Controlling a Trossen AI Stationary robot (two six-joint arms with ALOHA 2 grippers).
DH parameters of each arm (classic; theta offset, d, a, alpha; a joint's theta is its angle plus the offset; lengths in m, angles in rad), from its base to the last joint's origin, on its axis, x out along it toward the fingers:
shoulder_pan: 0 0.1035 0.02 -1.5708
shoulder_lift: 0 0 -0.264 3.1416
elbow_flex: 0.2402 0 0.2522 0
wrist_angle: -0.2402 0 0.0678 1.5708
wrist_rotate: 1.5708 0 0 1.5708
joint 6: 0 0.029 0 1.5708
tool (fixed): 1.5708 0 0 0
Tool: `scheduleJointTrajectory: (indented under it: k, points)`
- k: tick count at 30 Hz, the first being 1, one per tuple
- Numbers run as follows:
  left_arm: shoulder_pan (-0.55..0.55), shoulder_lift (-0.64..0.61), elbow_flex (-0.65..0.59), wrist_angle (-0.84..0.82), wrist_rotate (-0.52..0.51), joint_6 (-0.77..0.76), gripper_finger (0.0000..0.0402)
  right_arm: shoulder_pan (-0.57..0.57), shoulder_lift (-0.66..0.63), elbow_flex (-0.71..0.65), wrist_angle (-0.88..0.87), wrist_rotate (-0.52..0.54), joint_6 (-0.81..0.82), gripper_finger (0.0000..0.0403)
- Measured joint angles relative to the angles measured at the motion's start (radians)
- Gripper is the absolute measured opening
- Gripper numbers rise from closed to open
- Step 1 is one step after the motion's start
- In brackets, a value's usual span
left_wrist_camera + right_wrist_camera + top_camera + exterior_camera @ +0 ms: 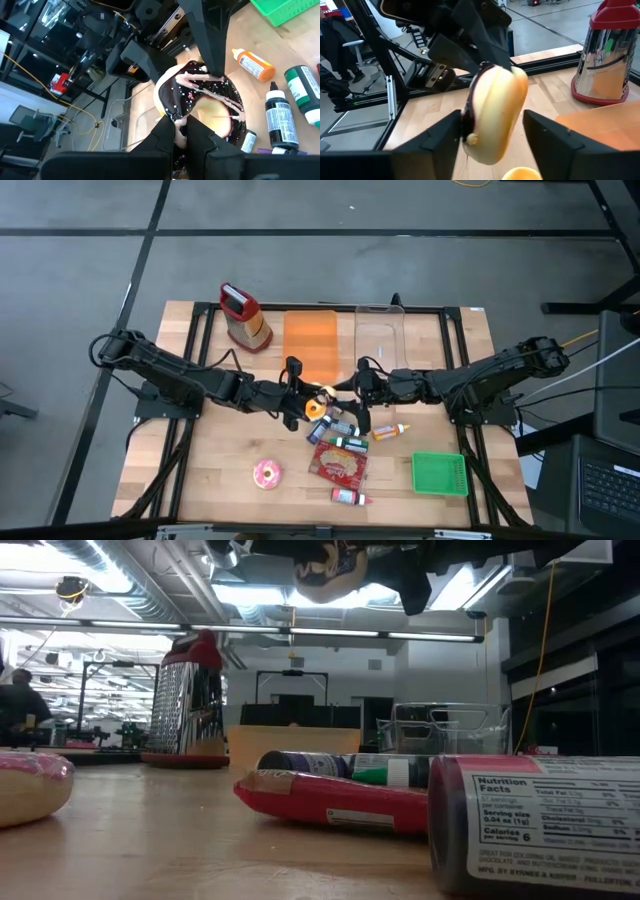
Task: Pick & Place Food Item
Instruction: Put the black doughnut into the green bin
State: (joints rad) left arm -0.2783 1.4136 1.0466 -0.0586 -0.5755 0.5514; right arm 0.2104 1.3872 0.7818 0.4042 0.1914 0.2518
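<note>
Just in front of the orange cutting board [312, 345], above the middle of the wooden surface [220, 455], we saw the two arms meet over a chocolate-glazed donut [320, 404]. The left gripper [181, 132] had its fingers pressed together on the donut's rim, pinching it and holding it up off the surface; in the low view the donut [330, 568] hung high above the clutter. The right gripper [491, 131] came from the other side with its fingers spread, one on each side of the donut [493, 114], and we could not tell whether they touched it.

In front of the board, toward the surface's near edge, lay a red packet [338, 463] among several small bottles [349, 444], an orange-capped bottle [391, 431], a pink-iced donut [267, 474] and a green basket [440, 473]. Left of the board stood a box grater [244, 317]; a clear container [379, 338] sat just right of the board.
</note>
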Motion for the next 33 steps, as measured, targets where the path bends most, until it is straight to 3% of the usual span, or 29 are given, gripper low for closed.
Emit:
scheduleJointTrajectory:
  k: [8, 17, 22, 25, 33]
  points:
    - [0.000, 0.000, 0.000, -0.005, 0.015, 0.000, 0.0033, 0.000, 0.000, 0.000, -0.001, 0.000, 0.007, 0.0020]
    - [-0.044, -0.009, 0.001, -0.060, -0.022, -0.010, 0.0129, -0.007, 0.000, 0.000, -0.091, -0.013, 0.051, 0.0015]
    - [-0.076, -0.017, 0.002, -0.094, -0.145, -0.039, 0.0170, -0.013, -0.001, 0.000, -0.162, -0.090, 0.139, 0.0011]
    - [-0.087, -0.017, 0.002, -0.098, -0.194, -0.049, 0.0181, -0.012, -0.012, 0.000, -0.194, -0.155, 0.201, 0.0011]
    - [-0.085, -0.017, 0.002, -0.091, -0.197, -0.059, 0.0180, 0.016, -0.043, 0.000, -0.345, -0.343, 0.419, 0.0011]
